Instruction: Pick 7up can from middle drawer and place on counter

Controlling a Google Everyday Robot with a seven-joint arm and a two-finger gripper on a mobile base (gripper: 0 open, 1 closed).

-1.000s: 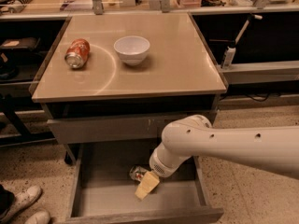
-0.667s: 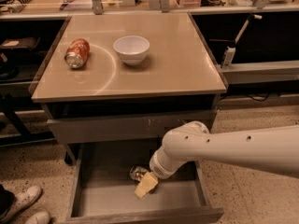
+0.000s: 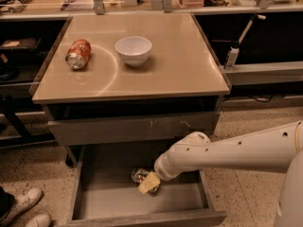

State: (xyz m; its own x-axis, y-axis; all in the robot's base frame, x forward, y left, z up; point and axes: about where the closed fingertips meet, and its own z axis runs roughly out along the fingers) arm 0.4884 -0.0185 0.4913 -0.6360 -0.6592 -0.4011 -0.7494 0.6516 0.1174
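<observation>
The gripper [image 3: 147, 184] is down inside the open middle drawer [image 3: 106, 205], at the end of a white arm [image 3: 227, 152] that reaches in from the picture's right. Its pale tip lies against the 7up can [image 3: 139, 175], which rests on the drawer floor touching the gripper on its upper-left side, partly covered by it. Whether the gripper is spread or clamped on the can cannot be told, since its far side is hidden. The bare grey floor of the drawer stretches away to the left of the gripper and toward the drawer's front wall below it. Just above the gripper in the picture is a closed grey drawer front [image 3: 118, 126] with pale scratches, and above that the counter [image 3: 184, 65], a glossy beige surface. On that surface, well apart from the gripper and up to its left, an orange-red can [image 3: 78, 54] lies on its side, with a white bowl [image 3: 133, 50] standing upright just to its right, the two not touching. Far to the lower left of the gripper, on the speckled floor outside the drawer, a pair of light shoes [image 3: 23, 205] shows at the picture's edge.
</observation>
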